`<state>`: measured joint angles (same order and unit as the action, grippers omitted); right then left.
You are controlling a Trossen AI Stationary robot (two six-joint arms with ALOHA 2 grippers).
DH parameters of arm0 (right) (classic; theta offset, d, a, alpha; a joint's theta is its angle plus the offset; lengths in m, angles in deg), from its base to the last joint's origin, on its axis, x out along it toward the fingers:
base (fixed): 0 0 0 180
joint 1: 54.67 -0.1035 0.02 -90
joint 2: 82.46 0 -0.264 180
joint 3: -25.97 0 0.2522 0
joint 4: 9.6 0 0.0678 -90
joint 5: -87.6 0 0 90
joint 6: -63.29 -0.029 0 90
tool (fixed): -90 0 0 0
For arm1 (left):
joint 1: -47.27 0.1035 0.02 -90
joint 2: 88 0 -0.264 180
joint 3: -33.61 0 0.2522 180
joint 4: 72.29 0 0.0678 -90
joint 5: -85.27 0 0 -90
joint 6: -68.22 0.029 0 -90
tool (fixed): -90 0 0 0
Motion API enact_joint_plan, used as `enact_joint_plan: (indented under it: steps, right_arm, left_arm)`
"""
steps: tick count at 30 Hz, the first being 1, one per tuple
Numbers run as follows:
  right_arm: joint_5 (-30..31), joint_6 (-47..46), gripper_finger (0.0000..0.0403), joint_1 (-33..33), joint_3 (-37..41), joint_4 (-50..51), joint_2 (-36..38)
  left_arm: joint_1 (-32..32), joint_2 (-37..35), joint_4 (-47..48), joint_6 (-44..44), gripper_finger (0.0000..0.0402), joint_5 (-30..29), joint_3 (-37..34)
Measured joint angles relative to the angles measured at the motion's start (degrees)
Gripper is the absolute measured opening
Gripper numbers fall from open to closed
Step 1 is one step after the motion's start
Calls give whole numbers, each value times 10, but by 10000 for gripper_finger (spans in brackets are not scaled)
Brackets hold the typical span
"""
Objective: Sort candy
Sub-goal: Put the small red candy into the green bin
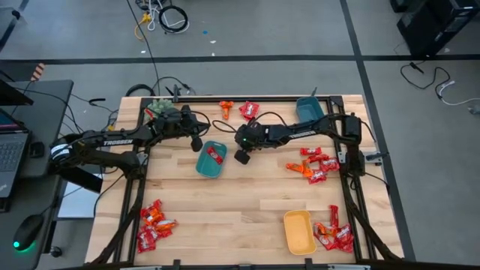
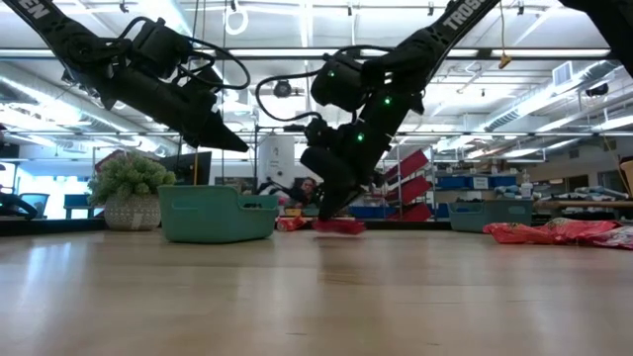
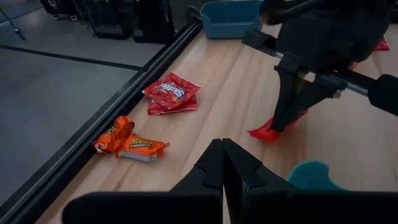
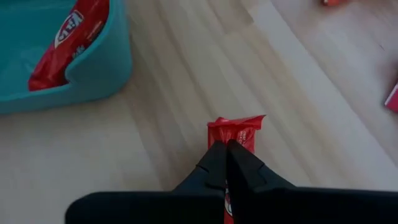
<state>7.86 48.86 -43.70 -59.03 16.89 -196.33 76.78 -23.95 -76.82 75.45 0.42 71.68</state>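
My right gripper is shut on a red wrapped candy just to the right of the teal tray. One red candy lies in that tray. My left gripper is shut and empty, above the table near the teal tray's far end; its closed fingers show in the left wrist view. Other candies lie in loose groups on the table: two orange and a red one near the far edge, a heap at the right, one at the near left and one at the near right. My right gripper pinches the red candy between its two fingers, which come from above and slant down. The fingers cover most of the wrapper, and it sticks out on both sides of the tips. The wrapper is at the table top; whether it touches the wood I cannot tell.
A blue tray stands at the far right and a yellow tray at the near right. A fuzzy green plant sits at the far left corner. Bare wood lies in the middle of the table and toward its near edge.
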Motion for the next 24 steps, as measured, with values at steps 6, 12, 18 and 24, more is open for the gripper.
enact_joint_plan:
  steps: [6,12,18,24]
  right_arm:
    - [-1,19,0,-16,-5,-3,20]
    - [-1,55,0,-46,-48,-14,52]
    - [-18,67,0,-75,-119,-50,33]
    - [-25,1,0,-85,-187,-63,-26]
  left_arm:
    - [0,0,-5,0,0,-18,0]
    - [0,-5,-3,0,0,-21,0]
    - [1,-49,1,0,0,-21,0]
    - [1,-111,15,0,0,-26,0]
